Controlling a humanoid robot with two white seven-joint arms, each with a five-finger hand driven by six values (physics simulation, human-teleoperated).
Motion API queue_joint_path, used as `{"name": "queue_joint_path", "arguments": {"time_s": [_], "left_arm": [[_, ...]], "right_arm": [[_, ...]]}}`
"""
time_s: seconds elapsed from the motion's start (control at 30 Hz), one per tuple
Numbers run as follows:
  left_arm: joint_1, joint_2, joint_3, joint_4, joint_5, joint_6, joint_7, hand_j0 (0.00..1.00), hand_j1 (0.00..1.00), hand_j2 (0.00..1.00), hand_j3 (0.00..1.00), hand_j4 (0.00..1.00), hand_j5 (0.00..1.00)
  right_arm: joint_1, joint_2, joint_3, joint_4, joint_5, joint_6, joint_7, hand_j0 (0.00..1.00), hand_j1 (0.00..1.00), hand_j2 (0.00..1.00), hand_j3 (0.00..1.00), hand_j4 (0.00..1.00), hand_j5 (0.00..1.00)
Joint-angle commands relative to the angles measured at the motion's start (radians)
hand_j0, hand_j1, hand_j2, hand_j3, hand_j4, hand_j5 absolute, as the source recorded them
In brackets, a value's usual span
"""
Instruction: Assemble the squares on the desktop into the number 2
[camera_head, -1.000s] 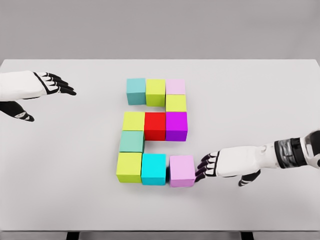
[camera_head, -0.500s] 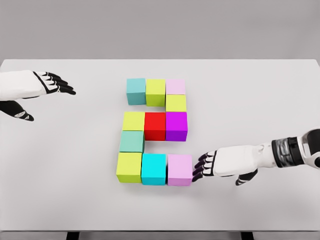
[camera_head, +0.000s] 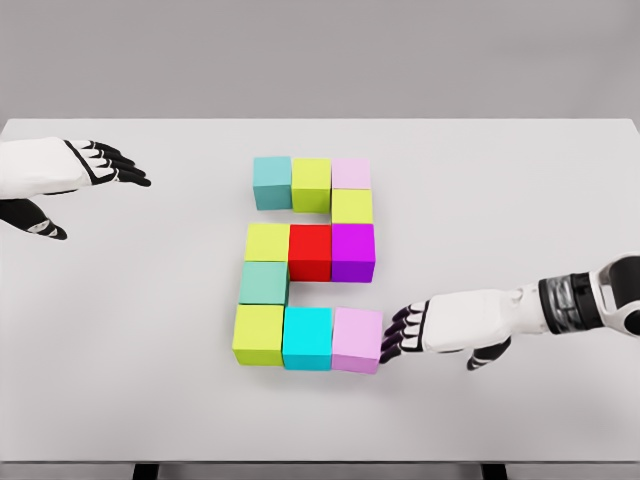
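Several coloured cubes stand on the white table (camera_head: 520, 200) in the shape of a 2. The top row is teal (camera_head: 272, 181), lime (camera_head: 311, 183) and pale pink (camera_head: 351, 173), with a lime cube (camera_head: 352, 206) below the pink one. The middle row is lime (camera_head: 267, 241), red (camera_head: 310, 250) and purple (camera_head: 353, 251). A green-teal cube (camera_head: 264, 282) leads down to a bottom row of lime (camera_head: 259, 333), cyan (camera_head: 307, 337) and lilac (camera_head: 357, 339). My right hand (camera_head: 400, 335) is open, its fingertips touching the lilac cube's right face. My left hand (camera_head: 100, 168) hovers open at the far left.
The table's front edge runs along the bottom of the view. No other objects lie on the table around the cubes.
My right hand has pushed the lilac cube to the left, closing the gap so it now sits against the cyan cube. The left hand has barely moved.
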Motion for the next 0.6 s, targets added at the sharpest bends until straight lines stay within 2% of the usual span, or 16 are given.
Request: {"name": "queue_joint_path", "arguments": {"time_s": [0.0, 0.1, 0.17, 0.27, 0.3, 0.33, 0.4, 0.57], "left_arm": [[0.000, 0.001, 0.002, 0.000, 0.006, 0.003, 0.000, 1.00, 1.00, 1.00, 1.00, 1.00, 1.00], [0.000, 0.001, 0.000, 0.000, 0.006, 0.003, 0.000, 1.00, 1.00, 1.00, 1.00, 1.00, 1.00], [0.000, -0.001, 0.014, -0.002, 0.013, 0.003, 0.000, 1.00, 1.00, 1.00, 1.00, 1.00, 1.00], [0.002, -0.001, 0.019, 0.002, 0.002, 0.003, 0.000, 1.00, 1.00, 1.00, 1.00, 1.00, 1.00], [0.002, -0.001, 0.019, 0.005, 0.002, 0.003, 0.000, 1.00, 1.00, 1.00, 1.00, 1.00, 1.00], [0.002, -0.002, 0.022, 0.005, 0.004, 0.003, 0.000, 1.00, 1.00, 1.00, 1.00, 1.00, 1.00], [0.002, -0.005, 0.026, 0.005, 0.004, 0.003, 0.000, 1.00, 1.00, 1.00, 1.00, 1.00, 1.00], [0.003, -0.008, 0.025, 0.005, 0.004, 0.003, 0.000, 1.00, 1.00, 1.00, 1.00, 1.00, 1.00]], "right_arm": [[0.000, -0.001, 0.003, 0.000, -0.006, 0.002, 0.000, 1.00, 1.00, 1.00, 1.00, 1.00, 1.00], [-0.003, -0.012, 0.001, 0.001, -0.004, 0.002, 0.000, 1.00, 1.00, 1.00, 1.00, 1.00, 1.00], [-0.011, -0.050, -0.017, 0.013, -0.004, 0.002, 0.000, 1.00, 1.00, 1.00, 1.00, 1.00, 1.00], [-0.014, -0.056, -0.144, 0.116, -0.020, 0.002, 0.000, 1.00, 1.00, 1.00, 1.00, 1.00, 1.00], [-0.017, -0.056, -0.170, 0.145, -0.073, 0.002, 0.000, 1.00, 1.00, 1.00, 1.00, 1.00, 1.00], [-0.018, -0.052, -0.180, 0.205, -0.271, 0.002, 0.000, 1.00, 1.00, 1.00, 1.00, 1.00, 1.00], [-0.025, -0.048, -0.212, 0.271, -0.396, 0.002, 0.000, 1.00, 1.00, 1.00, 1.00, 1.00, 1.00], [-0.025, -0.047, -0.218, 0.276, -0.397, 0.002, 0.000, 1.00, 1.00, 1.00, 1.00, 1.00, 1.00]]}}
